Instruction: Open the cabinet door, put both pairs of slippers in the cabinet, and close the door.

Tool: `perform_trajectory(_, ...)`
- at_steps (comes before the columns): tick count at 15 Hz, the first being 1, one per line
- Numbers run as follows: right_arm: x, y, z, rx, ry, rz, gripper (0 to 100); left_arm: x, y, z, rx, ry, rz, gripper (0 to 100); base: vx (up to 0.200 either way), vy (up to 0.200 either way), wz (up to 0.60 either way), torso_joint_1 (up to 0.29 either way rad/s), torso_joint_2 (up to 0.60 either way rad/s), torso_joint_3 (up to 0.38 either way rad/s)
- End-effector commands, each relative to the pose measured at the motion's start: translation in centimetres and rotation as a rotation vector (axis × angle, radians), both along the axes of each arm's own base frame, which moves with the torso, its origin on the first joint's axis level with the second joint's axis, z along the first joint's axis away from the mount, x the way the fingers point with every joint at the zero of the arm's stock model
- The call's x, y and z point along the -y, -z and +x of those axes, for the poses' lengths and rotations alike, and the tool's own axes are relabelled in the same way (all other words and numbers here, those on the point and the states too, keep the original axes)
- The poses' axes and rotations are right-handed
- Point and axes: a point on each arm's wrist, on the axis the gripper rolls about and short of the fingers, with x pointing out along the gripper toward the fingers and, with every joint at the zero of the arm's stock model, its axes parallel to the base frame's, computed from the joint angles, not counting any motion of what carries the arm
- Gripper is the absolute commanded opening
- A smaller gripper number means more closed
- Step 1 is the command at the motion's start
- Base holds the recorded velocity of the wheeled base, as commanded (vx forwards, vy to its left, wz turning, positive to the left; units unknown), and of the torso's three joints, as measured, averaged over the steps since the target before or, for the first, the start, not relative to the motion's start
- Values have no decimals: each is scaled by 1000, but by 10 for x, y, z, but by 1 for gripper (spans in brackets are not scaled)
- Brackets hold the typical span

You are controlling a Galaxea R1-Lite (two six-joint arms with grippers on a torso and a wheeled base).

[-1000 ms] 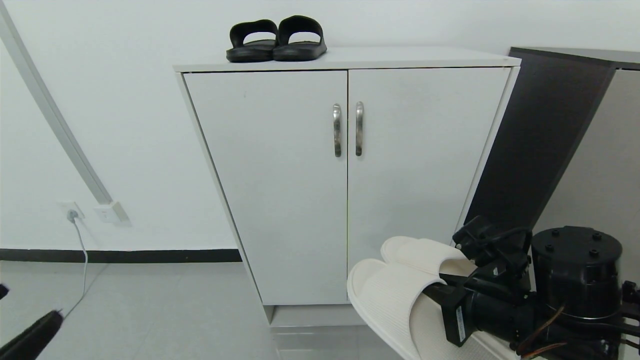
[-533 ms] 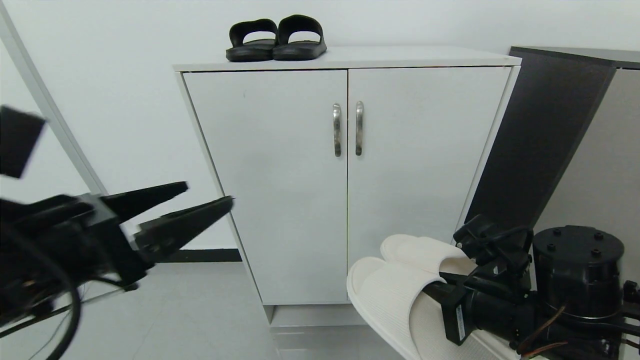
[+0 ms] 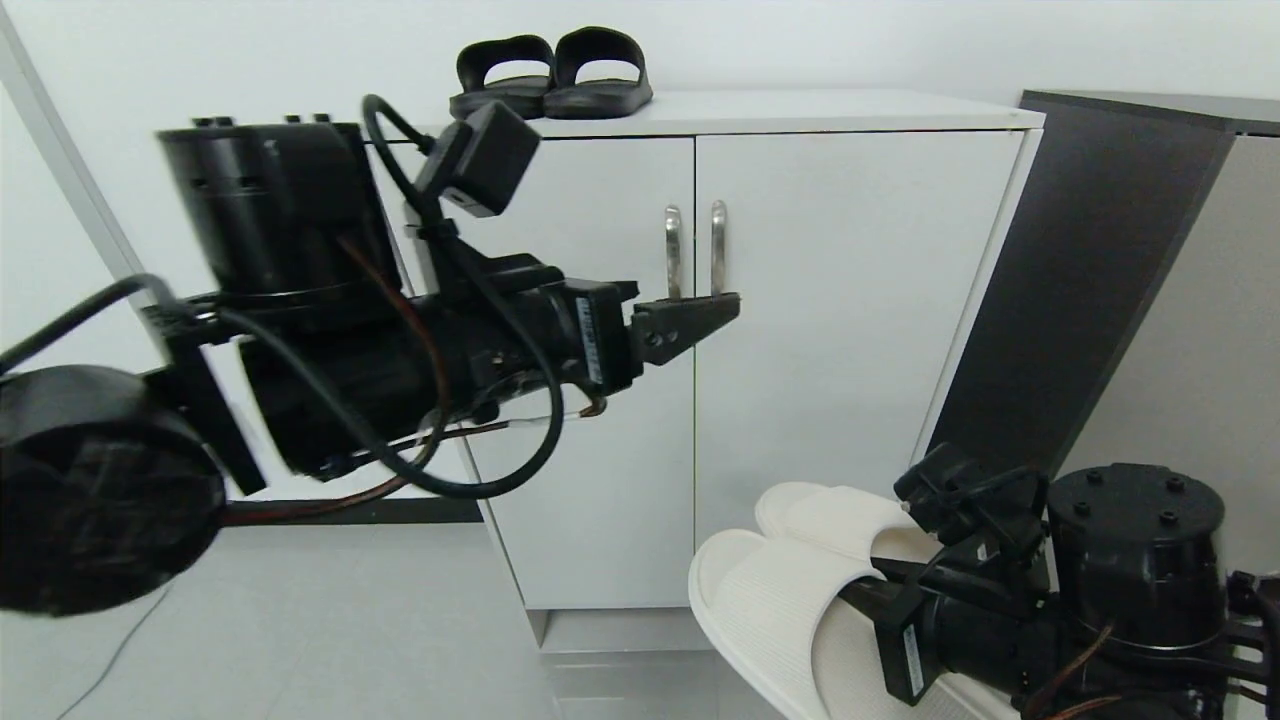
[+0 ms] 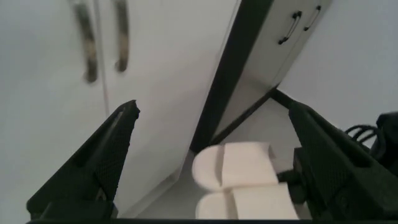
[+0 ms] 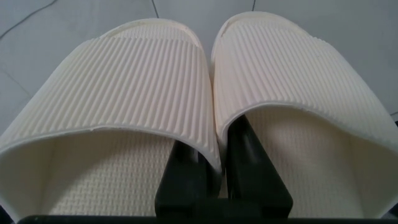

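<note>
Head view: the left tool (image 3: 712, 312) hangs in front of the white cabinet (image 3: 850, 330), its tip level with the lower ends of the two metal handles (image 3: 673, 250) where the shut doors meet; whether it touches them cannot be told. The left wrist view shows its fingers (image 4: 102, 165) spread wide with nothing between them. The right tool (image 3: 868, 592), low before the cabinet's right door, is clamped on the adjoining inner walls of the white slippers (image 3: 780, 590). The black slippers (image 3: 552, 72) sit side by side on the cabinet top
</note>
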Motion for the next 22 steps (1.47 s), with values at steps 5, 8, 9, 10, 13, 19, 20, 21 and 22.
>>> perform_trajectory(5, -5, 3, -3, -10, -21, -9, 0, 41, 4, 55, -52, 130, -43, 100, 0, 0, 0, 0, 0, 0)
perform_trajectory(8, -5, 4, -3, -10, -23, -11, 0, 29, -18, 66, -105, 216, -124, 100, 0, 0, 0, 0, 0, 0)
perform_trajectory(9, -5, 4, -3, -12, -24, -11, 0, 31, -17, 71, -113, 210, -120, 100, 0, 0, 0, 0, 0, 0)
perform_trajectory(10, -5, 4, -3, -12, -24, -11, 0, 32, -18, 76, -116, 204, -120, 100, 0, 0, 0, 0, 0, 0)
perform_trajectory(13, -5, 4, -3, -11, -24, -10, 0, 40, -14, 91, -123, 131, -120, 100, 0, 0, 0, 0, 0, 0)
perform_trajectory(19, -6, 5, -2, -13, -25, -14, 0, 39, -4, 119, -126, 57, -124, 100, 0, 0, 0, 0, 0, 0)
perform_trajectory(20, -6, 5, -2, -14, -24, -13, 0, 40, -1, 127, -128, 50, -123, 100, 0, 0, 0, 0, 0, 0)
perform_trajectory(21, -6, 6, -2, -15, -24, -14, 0, 41, 2, 131, -141, 47, -116, 100, 0, 0, 0, 0, 0, 0)
perform_trajectory(22, -7, 7, -2, -18, -24, -18, 0, 44, 4, 133, -151, 47, -111, 100, 0, 0, 0, 0, 0, 0)
